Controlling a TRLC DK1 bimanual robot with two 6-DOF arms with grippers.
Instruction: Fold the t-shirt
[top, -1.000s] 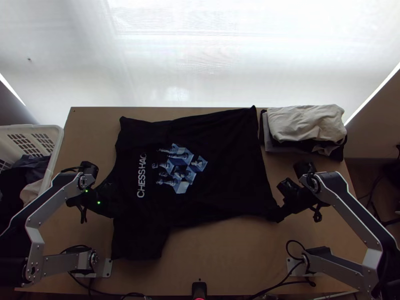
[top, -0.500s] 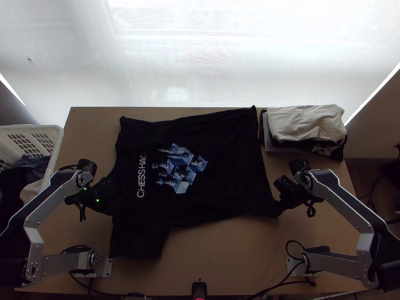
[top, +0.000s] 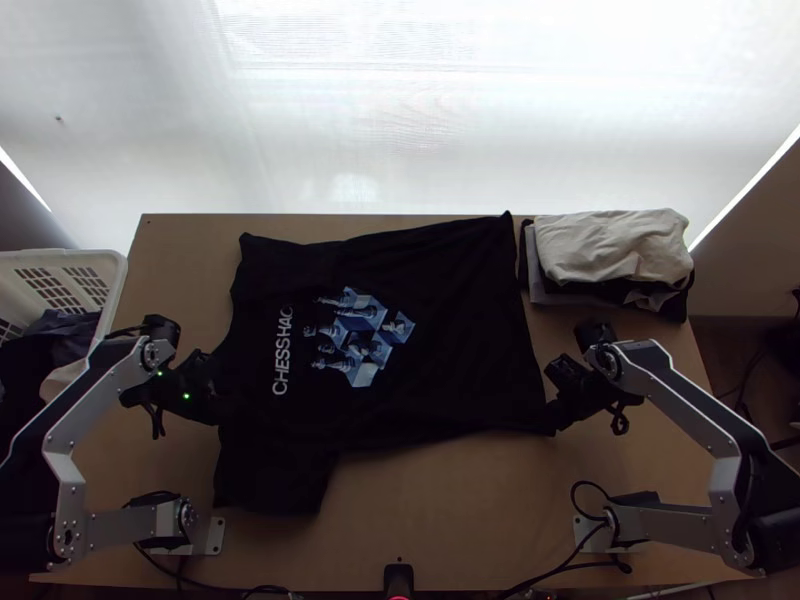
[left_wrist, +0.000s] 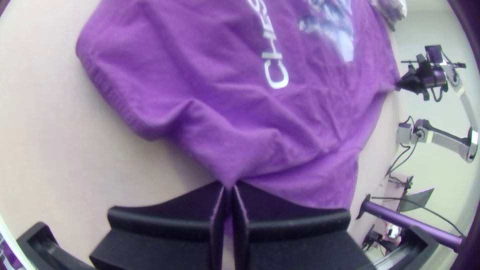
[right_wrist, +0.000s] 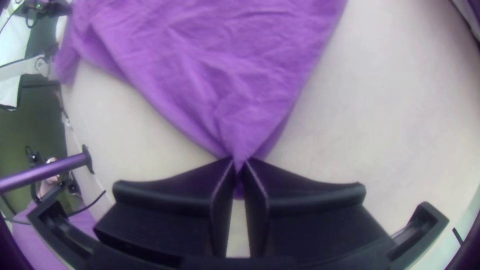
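Well, the dark t-shirt (top: 460, 330) lies spread on the table (top: 430, 520), with its print facing up. The left claw (top: 216, 398) is closed on the cloth at the shoulder, between neck and near sleeve. The right claw (top: 558, 416) is pinching the near hem corner. Folded clothes (top: 610, 245) are stacked just beside the shirt.

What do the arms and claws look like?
Left arm and right arm: angular silver-grey links, round black joints, visible bolts, black cables looping at the bases. Two small green lights at the left wrist. Left claw and right claw match: black, two wide flat fingers each, tapering to narrow tips.
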